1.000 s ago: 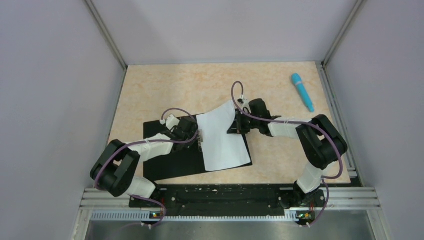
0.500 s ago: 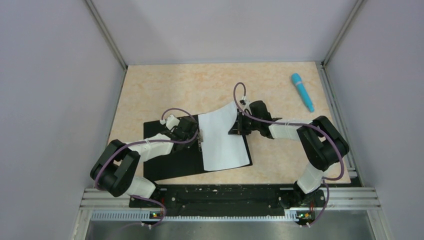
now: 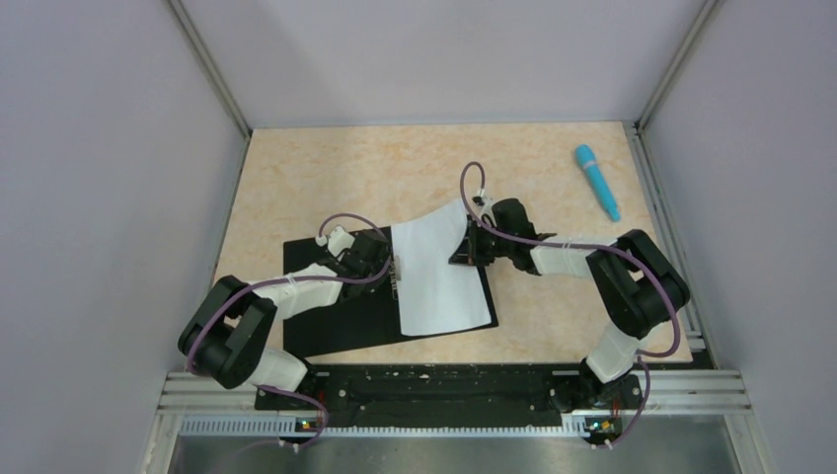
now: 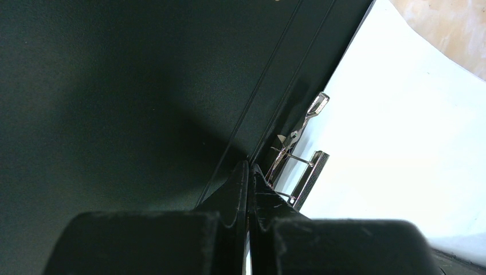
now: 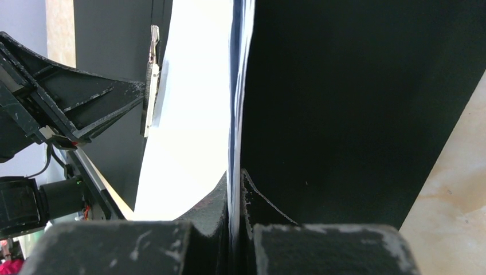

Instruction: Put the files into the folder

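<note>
Right wrist view is showing the right gripper clamping the files by their edge, bowed over the open folder's right half, while the left gripper, fingers together, is pressing at the folder's clip, seemingly steadying it.

No readable text, label, brand, number or sign in any view. Only plain white on the visible face of the files, plain black on the open inside of the folder, plain blue on the microphone near the far right corner of the tabletop.
</note>
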Controlling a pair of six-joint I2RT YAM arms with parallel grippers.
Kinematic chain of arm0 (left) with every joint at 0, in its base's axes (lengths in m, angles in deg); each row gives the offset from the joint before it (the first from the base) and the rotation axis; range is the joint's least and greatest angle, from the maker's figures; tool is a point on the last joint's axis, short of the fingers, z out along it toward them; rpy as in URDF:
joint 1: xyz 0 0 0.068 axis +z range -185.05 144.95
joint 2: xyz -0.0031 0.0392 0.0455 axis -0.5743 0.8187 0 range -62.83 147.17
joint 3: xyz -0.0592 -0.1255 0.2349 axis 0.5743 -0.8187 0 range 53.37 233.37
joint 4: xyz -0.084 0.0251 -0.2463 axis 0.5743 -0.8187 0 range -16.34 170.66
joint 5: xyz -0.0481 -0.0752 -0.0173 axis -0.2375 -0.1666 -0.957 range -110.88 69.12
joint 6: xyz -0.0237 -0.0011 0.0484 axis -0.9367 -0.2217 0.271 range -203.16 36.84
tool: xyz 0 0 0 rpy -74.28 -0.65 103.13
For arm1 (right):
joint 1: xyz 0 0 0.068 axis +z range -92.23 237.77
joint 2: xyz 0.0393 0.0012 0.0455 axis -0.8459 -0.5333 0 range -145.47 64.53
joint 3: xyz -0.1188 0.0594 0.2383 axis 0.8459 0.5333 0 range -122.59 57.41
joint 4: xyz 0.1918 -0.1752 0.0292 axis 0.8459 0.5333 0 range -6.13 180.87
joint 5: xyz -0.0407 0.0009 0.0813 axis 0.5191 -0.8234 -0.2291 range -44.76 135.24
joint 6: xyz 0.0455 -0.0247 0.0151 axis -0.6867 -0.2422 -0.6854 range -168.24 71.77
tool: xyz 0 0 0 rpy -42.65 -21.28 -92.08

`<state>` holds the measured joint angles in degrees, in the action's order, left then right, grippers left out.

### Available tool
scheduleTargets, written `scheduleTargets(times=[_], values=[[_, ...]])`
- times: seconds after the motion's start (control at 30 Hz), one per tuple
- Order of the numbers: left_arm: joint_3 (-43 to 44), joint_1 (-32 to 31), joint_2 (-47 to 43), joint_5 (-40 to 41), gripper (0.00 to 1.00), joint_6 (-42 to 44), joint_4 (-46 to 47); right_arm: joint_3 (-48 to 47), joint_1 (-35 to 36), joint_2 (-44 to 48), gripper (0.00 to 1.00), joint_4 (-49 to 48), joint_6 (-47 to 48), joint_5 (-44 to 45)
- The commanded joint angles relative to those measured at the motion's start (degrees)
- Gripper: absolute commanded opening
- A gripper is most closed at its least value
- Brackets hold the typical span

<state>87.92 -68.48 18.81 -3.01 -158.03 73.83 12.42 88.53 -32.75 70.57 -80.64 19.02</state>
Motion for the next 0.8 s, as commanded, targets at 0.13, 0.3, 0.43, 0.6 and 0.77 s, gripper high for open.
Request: scheduleTargets(times=[0.13, 0.3, 0.43, 0.6, 0.77], values=[[-0.4, -0.3, 1.1, -0.1, 0.0, 0.2, 0.2, -2.5, 1.1, 0.9, 0.0, -0.5, 1.5, 0.0], [-0.5, -0.3, 0.8, 0.2, 0.0, 0.3, 0.0, -4.1, 1.1, 1.3, 0.28, 3.3, 2.6, 2.1], [-0.4, -0.2, 0.9, 0.3, 0.0, 0.3, 0.0, -5.4, 1.1, 2.2, 0.46, 7.2, 3.2, 6.0], [-0.4, -0.3, 1.0, 0.2, 0.0, 0.3, 0.0, -7.8, 1.1, 2.1, 0.57, 13.1, 4.6, 10.9], [-0.4, -0.2, 0.8, 0.3, 0.0, 0.6, -0.2, -9.4, 1.0, 2.2, 0.71, 16.8, 5.3, 14.3]])
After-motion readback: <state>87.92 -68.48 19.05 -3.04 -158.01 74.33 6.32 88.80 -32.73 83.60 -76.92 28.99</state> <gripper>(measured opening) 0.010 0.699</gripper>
